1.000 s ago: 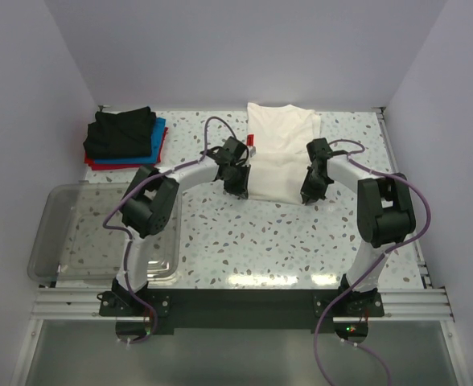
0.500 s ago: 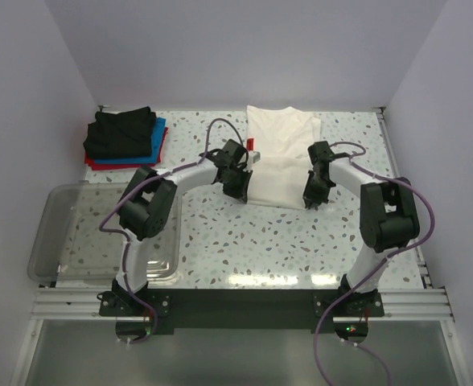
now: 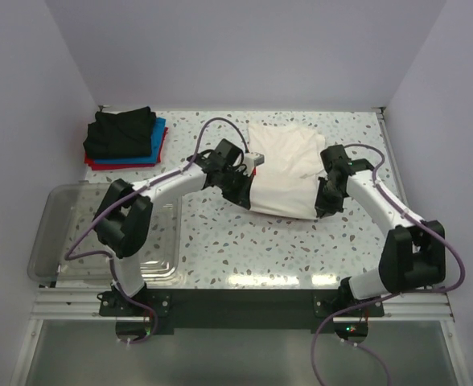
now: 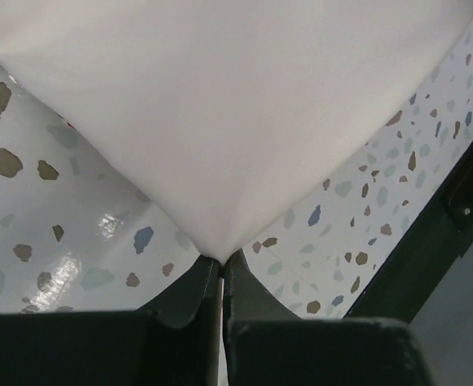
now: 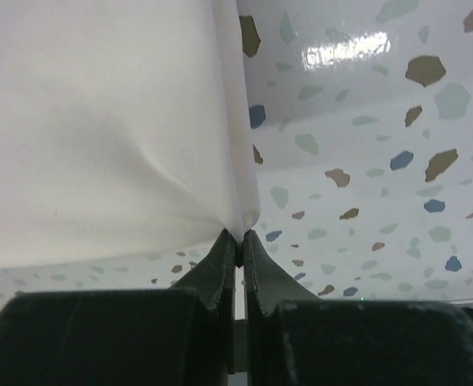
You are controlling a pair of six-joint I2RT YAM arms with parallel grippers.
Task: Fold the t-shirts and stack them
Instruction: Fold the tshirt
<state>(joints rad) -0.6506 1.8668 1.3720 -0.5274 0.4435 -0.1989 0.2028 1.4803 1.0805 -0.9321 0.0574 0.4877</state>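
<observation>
Left hand (image 4: 222, 261), right hand (image 5: 240, 235) pinch white t-shirt (image 3: 285, 173), seemingly lifted, outside tub (image 3: 42, 240).

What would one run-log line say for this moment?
left gripper: shut on white t-shirt | right gripper: shut on white t-shirt | folded t-shirts: back left

- The white t-shirt (image 3: 283, 173) under my tools is plain white across the side that shows.
- In the stack, the black t-shirt (image 3: 122, 133) lies on top, with the blue t-shirt (image 3: 158, 129) under it and the red t-shirt (image 3: 124, 164) lowest.
- The table (image 3: 252, 241) is glossy white, speckled with brown, blue and grey-green flecks.
- The tub (image 3: 59, 233) is clear and colourless, so the speckles show through it.
- My left arm (image 3: 168, 183) and right arm (image 3: 381, 201) have white links and black joints, with purple cables (image 3: 212, 125) trailing.
- My left gripper (image 4: 222, 261) and right gripper (image 5: 240, 237) are black.
- The walls (image 3: 236, 48) are pale lilac-grey.
- The base rail (image 3: 236, 304) is silver, with a black strip along it.
</observation>
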